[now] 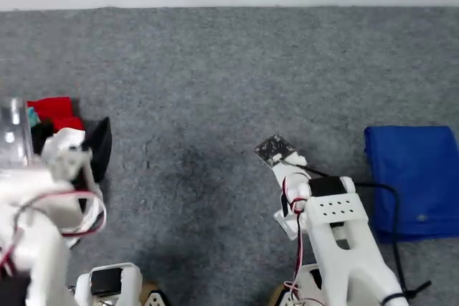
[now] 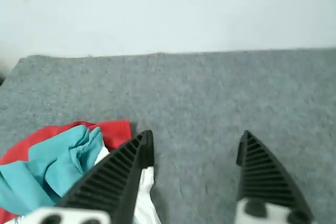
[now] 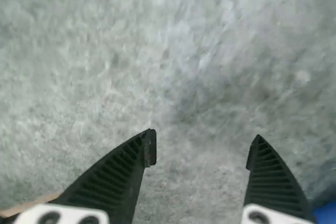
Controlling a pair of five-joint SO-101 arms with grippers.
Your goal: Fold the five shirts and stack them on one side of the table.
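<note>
Four shirts are lying on one worktop (image 1: 215,69): one folded blue shirt (image 1: 412,177) and three heaped ones, a red shirt (image 2: 113,129), a teal shirt (image 2: 52,166) and a white shirt (image 2: 145,203). There are two end effectors: the left end effector (image 2: 197,136) is hovering and the right end effector (image 3: 205,136) is down at the worktop.

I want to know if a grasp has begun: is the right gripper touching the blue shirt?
Apart. The high view shows a wide strip of bare grey table between the right gripper and the blue shirt.

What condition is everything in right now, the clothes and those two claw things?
Blue shirt: folded, lying flat.
Red shirt: crumpled, unfolded.
Teal shirt: crumpled, lying on the red shirt.
Left gripper: open, empty, beside the red shirt.
Right gripper: open, empty.
</note>
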